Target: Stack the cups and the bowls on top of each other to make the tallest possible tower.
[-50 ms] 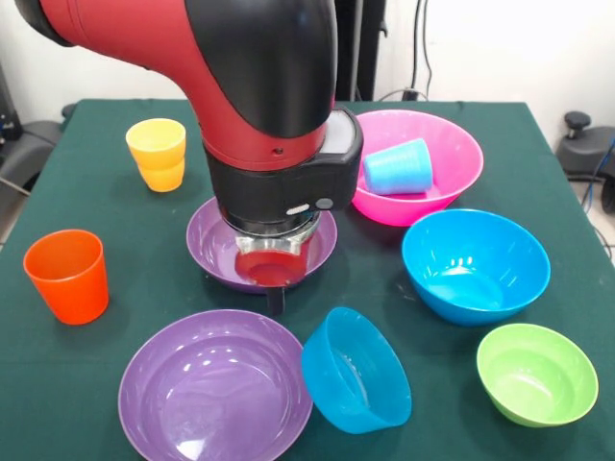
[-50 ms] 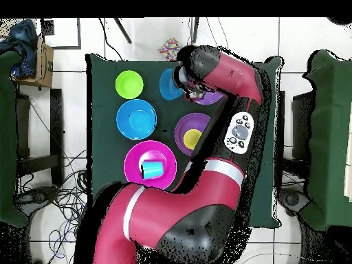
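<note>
My gripper (image 1: pixel 276 300) hangs under the wrist, low over the near purple bowl; it is open. In the overhead view the farther purple bowl (image 2: pixel 184 124) holds a pale yellow cup (image 2: pixel 192 138), which the wrist hides in the front view. A light blue cup (image 1: pixel 397 167) lies on its side in the pink bowl (image 1: pixel 452 144). Two amber-yellow cups (image 1: pixel 157 152) stand stacked at the far left and an orange cup (image 1: pixel 67 276) stands alone at the left. A small blue bowl (image 1: pixel 356 370) leans tilted against the near purple bowl.
A big blue bowl (image 1: pixel 476 264) and a small green bowl (image 1: pixel 536 373) sit upright on the right of the green tablecloth (image 1: pixel 115 202). The red arm (image 2: pixel 227 82) crosses over one side of the table in the overhead view. Other tables stand beside the table.
</note>
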